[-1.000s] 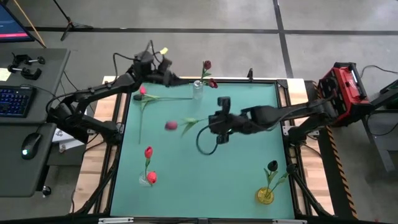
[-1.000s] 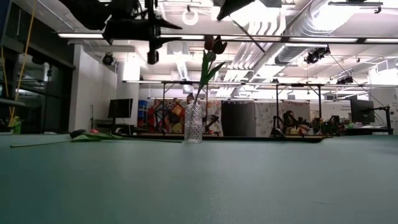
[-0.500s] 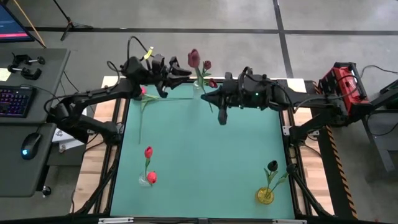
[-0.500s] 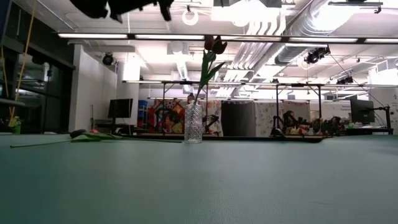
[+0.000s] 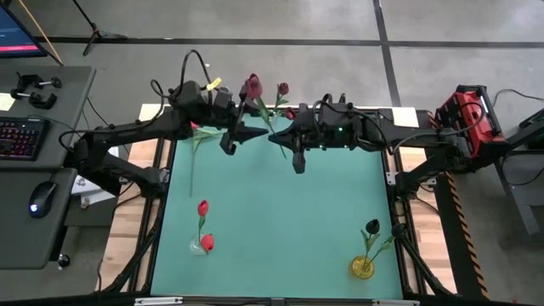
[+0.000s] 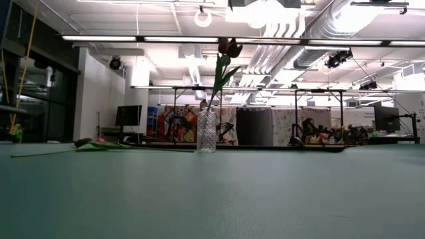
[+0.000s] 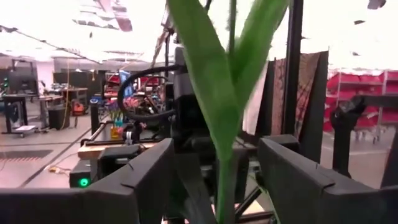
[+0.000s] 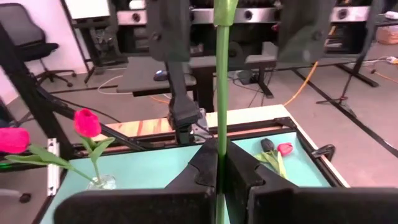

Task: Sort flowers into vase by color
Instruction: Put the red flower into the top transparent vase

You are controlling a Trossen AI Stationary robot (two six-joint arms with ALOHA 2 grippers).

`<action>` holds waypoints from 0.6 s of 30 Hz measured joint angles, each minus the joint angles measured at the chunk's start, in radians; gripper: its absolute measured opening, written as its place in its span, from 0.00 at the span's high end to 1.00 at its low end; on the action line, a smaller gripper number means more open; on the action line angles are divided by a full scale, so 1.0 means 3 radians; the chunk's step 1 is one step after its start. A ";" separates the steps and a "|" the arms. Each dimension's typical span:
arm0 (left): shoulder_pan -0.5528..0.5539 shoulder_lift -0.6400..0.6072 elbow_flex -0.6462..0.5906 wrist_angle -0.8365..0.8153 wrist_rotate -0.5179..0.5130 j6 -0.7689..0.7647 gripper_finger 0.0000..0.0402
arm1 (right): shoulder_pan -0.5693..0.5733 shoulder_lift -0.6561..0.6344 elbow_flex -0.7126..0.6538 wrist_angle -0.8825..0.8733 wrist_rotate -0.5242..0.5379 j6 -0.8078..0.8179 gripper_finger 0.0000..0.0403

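R pincer (image 8: 219, 169) clamps stem (image 8: 221, 81).

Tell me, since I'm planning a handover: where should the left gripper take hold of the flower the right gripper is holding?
Grip the flower on its bare stem, near where the right gripper is shut on it and clear of the leaves. The thin stem runs between the left gripper's open fingers, so closing squarely across it probably suits; the broad leaves would likely slip or crush.

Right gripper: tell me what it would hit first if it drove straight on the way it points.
Probably the left gripper. The right gripper, shut on the flower stem, points straight at it, with the left fingers either side of the stem; depth is uncertain.
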 joint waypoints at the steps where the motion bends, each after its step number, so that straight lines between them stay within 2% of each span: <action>1: 0.0000 0.0000 -0.0001 0.0008 -0.0024 -0.0020 0.45 | 0.0000 0.0000 0.0000 0.0000 -0.0045 -0.0002 1.00; 11: -0.0002 0.0003 -0.0002 0.0017 -0.0074 -0.0075 0.47 | 0.0001 0.0032 -0.0001 -0.0044 -0.0144 0.0000 1.00; 15: -0.0003 0.0003 -0.0002 0.0019 -0.0073 -0.0075 0.59 | 0.0001 0.0037 -0.0001 -0.0052 -0.0144 0.0000 1.00; 18: -0.0008 0.0003 -0.0002 0.0006 -0.0062 -0.0078 0.77 | 0.0000 0.0037 -0.0001 -0.0044 -0.0141 -0.0008 1.00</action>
